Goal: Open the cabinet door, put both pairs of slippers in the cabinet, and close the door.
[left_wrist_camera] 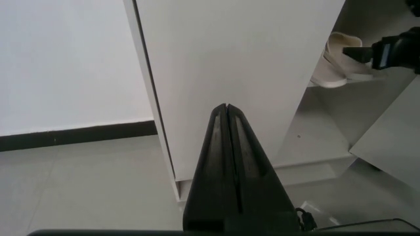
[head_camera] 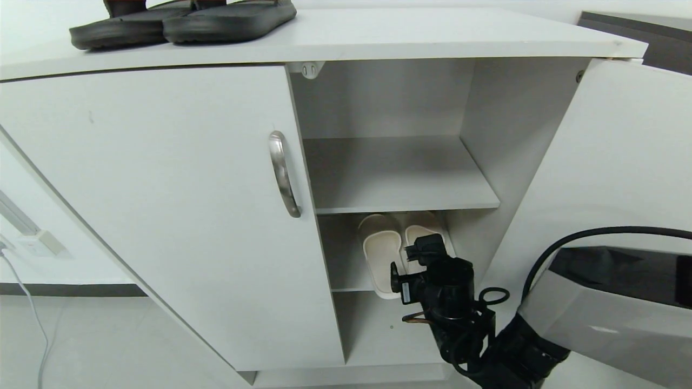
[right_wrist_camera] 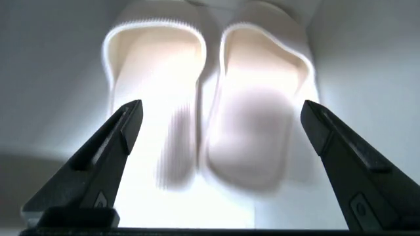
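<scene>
A pair of cream slippers [head_camera: 386, 251] lies side by side on the lower shelf [head_camera: 346, 270] of the white cabinet, behind its open right door [head_camera: 611, 162]. My right gripper [head_camera: 424, 248] hangs just in front of them. In the right wrist view this gripper [right_wrist_camera: 222, 110] is open, its fingers [right_wrist_camera: 111, 147] spread less wide than the pair [right_wrist_camera: 210, 111] and apart from it. A pair of black slippers [head_camera: 178, 21] rests on the cabinet top at the left. My left gripper [left_wrist_camera: 226, 108] is shut on nothing, low before the closed left door [left_wrist_camera: 230, 59].
The left door [head_camera: 162, 205] carries a metal handle [head_camera: 284, 175]. The middle shelf [head_camera: 400, 173] and bottom compartment [head_camera: 378, 329] hold nothing. A wall socket with a cable [head_camera: 38, 243] sits low at the left. Grey floor [left_wrist_camera: 85, 183] lies in front.
</scene>
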Robot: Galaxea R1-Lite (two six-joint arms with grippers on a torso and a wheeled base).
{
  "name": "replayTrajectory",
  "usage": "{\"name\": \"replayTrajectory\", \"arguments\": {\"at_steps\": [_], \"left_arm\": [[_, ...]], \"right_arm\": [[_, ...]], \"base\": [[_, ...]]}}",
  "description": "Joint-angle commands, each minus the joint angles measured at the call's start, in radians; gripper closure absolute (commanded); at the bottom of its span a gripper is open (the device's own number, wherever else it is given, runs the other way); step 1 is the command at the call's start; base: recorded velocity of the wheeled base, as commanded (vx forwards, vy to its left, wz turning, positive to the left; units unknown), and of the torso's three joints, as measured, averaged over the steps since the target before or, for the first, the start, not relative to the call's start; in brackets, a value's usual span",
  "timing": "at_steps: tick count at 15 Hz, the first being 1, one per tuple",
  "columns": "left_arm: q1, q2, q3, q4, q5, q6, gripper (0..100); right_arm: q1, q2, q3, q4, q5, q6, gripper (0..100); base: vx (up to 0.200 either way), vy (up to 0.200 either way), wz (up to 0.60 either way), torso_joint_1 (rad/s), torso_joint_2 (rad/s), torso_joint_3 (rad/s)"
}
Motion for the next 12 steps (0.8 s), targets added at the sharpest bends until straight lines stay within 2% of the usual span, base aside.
{"name": "replayTrajectory", "arguments": {"at_steps": [1,4,12], "left_arm": [[0.001,0.001,0.0,0.0,-0.001,-0.001,100],[0.001,0.001,0.0,0.0,0.001,-0.001,100],[0.001,0.001,0.0,0.0,0.001,-0.002,100]], "right_arm": [[0.025,-0.093,0.084,-0.005,0.015,0.001,0],[0.068,-0.106,0.101,-0.008,0.015,0.001,0],[0.068,-0.105,0.119,-0.013,0.018,0.003,0]], "base": [[0.0,0.0,0.0,0.0,0.0,0.0],[0.0,0.0,0.0,0.0,0.0,0.0],[0.0,0.0,0.0,0.0,0.0,0.0]]}}
